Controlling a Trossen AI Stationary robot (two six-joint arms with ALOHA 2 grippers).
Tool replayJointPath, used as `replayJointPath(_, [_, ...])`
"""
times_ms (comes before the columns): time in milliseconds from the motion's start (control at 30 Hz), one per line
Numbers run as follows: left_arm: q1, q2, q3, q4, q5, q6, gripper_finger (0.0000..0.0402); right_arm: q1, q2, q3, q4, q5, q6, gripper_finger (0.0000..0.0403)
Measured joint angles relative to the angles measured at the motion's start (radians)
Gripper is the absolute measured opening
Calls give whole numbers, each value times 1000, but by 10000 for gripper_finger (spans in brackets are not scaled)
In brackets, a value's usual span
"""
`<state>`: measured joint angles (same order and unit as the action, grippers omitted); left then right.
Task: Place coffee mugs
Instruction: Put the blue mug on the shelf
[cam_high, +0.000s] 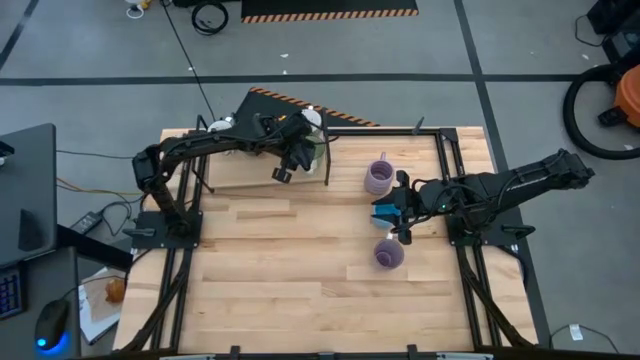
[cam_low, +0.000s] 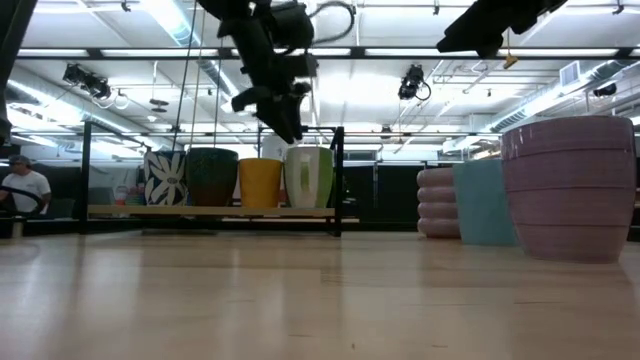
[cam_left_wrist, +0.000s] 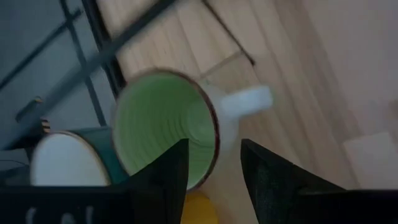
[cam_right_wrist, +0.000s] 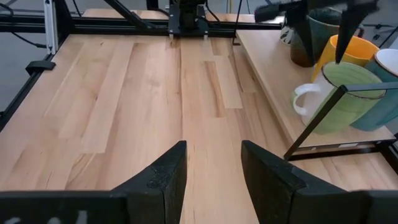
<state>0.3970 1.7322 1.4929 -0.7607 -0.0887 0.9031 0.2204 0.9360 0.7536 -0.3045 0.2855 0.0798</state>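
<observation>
My left gripper (cam_left_wrist: 214, 174) is open and hangs just above a mug with a green inside and a white handle (cam_left_wrist: 165, 127). That mug (cam_low: 308, 177) stands on its base at the right end of a low wooden shelf (cam_low: 215, 211), clear of the fingers. My right gripper (cam_right_wrist: 213, 168) is open and empty, raised over the table's right part (cam_high: 403, 212). A blue mug (cam_high: 385, 212) stands on the table by it, between two lavender mugs (cam_high: 379, 177) (cam_high: 389, 254). On the shelf also stand an orange mug (cam_low: 260, 182), a dark mug (cam_low: 212, 177) and a patterned mug (cam_low: 165, 178).
The shelf has a black metal frame (cam_right_wrist: 323, 121) and sits at the table's far edge, left of the middle. A teal mug with a white inside (cam_left_wrist: 62, 162) stands close beside the green one. Bare wood (cam_high: 290, 260) spreads over the table's middle and near part. A person (cam_low: 22, 190) sits far off.
</observation>
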Motion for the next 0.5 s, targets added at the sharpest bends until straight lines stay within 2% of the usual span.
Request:
replayJointPath(200, [-74, -57, 0, 3, 17, -104, 153, -14, 4, 0, -32, 42, 46, 158])
replayJointPath(400, [-165, -60, 0, 9, 30, -328, 153, -60, 7, 0, -195, 81, 121, 158])
replayJointPath(500, [-204, -57, 0, 9, 33, -407, 153, -107, 24, 0, -254, 69, 162, 158])
